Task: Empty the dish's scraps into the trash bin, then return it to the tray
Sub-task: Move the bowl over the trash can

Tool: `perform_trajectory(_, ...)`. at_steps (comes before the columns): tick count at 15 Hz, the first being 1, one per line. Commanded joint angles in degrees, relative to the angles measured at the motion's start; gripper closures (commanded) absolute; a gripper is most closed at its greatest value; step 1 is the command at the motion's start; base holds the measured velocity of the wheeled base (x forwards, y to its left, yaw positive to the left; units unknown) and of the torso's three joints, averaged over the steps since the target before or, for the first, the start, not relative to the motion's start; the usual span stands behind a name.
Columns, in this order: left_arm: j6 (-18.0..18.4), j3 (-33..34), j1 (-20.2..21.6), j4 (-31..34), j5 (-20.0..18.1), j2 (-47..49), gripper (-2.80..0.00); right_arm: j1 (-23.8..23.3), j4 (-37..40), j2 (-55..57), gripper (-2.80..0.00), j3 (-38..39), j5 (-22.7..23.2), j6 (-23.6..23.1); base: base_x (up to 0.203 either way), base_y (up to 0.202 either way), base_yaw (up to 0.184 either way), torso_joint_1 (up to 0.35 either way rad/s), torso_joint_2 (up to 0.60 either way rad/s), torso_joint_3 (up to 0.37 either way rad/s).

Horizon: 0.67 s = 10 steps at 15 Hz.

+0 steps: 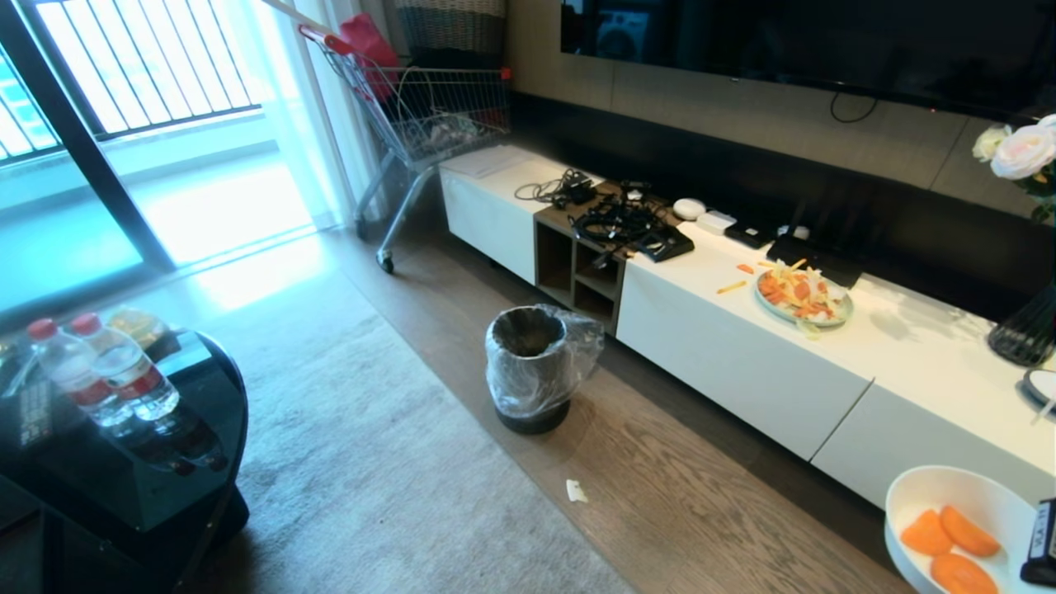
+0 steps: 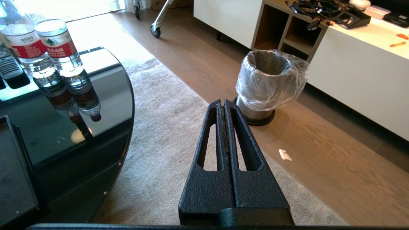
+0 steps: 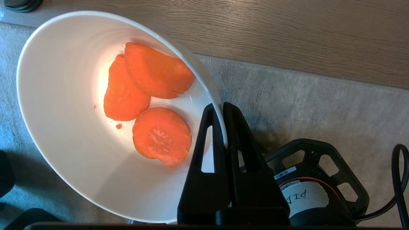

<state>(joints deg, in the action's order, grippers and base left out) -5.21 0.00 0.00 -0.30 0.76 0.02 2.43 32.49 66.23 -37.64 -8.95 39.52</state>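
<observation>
The dish, a plain white bowl, hangs low at the head view's bottom right, over the carpet's edge. It holds the scraps, three orange carrot slices. My right gripper is shut on the dish at its rim, one finger inside and one outside, next to the scraps. The trash bin, dark with a clear liner, stands on the wood floor well left of the dish. My left gripper is shut and empty, parked over the carpet, with the trash bin beyond its tips. A corner of the tray lies on the glass table.
A glossy black round table with two water bottles stands at the left. A long white cabinet behind the bin carries cables and a plate of food. A shopping cart stands at the back. A paper scrap lies on the floor.
</observation>
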Motion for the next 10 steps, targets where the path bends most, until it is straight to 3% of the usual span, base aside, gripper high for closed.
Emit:
perform_trajectory(1, -0.1, 0.0, 0.0, 0.0, 0.0, 0.0, 0.0, 0.1, 0.2, 0.0, 0.0, -0.4, 0.2, 0.3, 0.0, 0.0, 0.0, 0.0, 0.0, 0.0)
perform_trajectory(10, -0.1, 0.0, 0.0, 0.0, 0.0, 0.0, 0.0, 0.1, 0.8, -1.4, 0.0, -1.2, 0.1, 0.1, 0.0, 0.0, 0.0, 0.0, 0.0, 0.0)
